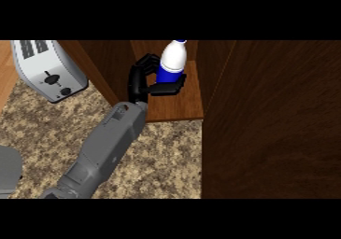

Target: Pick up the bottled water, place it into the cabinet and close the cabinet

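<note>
We saw the right forearm [107,144] come in from the near left and run diagonally toward the far right, across the speckled counter [159,158], with its wrist just over the near edge of the cabinet shelf [180,105]. The right hand [139,77] sat inside the open cabinet, on the left side of the bottled water [172,60]. Its fingers [146,60] curled round the bottle's far left side and its thumb [166,87] wrapped across the near lower end, so the hand was clasped around the bottle.

The bottle was white with a blue band around its middle. As we saw it, its long axis ran up and down. The narrow capped end pointed up, tipped slightly to the right, and the wider lower end pointed down. The thumb hid the bottle's base, so we could not tell whether it touched the shelf. The bottle was within the cabinet opening, above the brown wooden shelf, between the cabinet's left wall and a broad dark wood panel [283,130] that filled the right of the view.

A silver toaster [48,70] stood on the counter to the far left, outside the cabinet and well apart from the hand.
</note>
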{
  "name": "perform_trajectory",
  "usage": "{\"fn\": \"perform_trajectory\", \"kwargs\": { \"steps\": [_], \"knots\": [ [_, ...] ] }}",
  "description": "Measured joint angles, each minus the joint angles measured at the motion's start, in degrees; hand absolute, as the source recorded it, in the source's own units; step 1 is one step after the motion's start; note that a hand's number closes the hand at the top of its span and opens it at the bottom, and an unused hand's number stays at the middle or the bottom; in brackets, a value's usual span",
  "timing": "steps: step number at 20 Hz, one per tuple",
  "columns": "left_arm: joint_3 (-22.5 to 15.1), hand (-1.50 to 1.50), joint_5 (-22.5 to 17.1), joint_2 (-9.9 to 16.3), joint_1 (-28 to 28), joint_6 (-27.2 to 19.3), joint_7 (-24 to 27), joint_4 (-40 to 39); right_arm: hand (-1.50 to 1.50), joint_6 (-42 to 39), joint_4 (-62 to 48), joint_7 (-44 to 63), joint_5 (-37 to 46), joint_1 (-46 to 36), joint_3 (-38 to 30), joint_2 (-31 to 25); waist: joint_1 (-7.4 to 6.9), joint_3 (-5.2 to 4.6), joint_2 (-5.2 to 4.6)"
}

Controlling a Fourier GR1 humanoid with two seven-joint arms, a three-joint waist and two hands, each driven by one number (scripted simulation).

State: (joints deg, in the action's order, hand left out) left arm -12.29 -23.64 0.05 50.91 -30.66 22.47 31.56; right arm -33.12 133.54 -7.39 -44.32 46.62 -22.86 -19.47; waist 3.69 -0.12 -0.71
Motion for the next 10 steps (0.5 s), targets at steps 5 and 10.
{"fn": "perform_trajectory", "kwargs": {
  "steps": [5, 10],
  "knots": [
    [1.4, 1.5, -0.3, 0.1, 5.1, -0.8, 2.5, -6.4, -1.5, 0.8, 0.0, 0.3, -0.7, -0.6, -0.3, -0.9, 0.08, -0.01, -0.15],
    [1.9, -1.5, 0.6, 0.3, 9.9, -2.2, 3.7, -13.0, -1.5, 0.1, -0.4, 0.1, -1.3, -1.3, -0.4, -1.3, 0.47, 0.01, -0.4]
  ]
}}
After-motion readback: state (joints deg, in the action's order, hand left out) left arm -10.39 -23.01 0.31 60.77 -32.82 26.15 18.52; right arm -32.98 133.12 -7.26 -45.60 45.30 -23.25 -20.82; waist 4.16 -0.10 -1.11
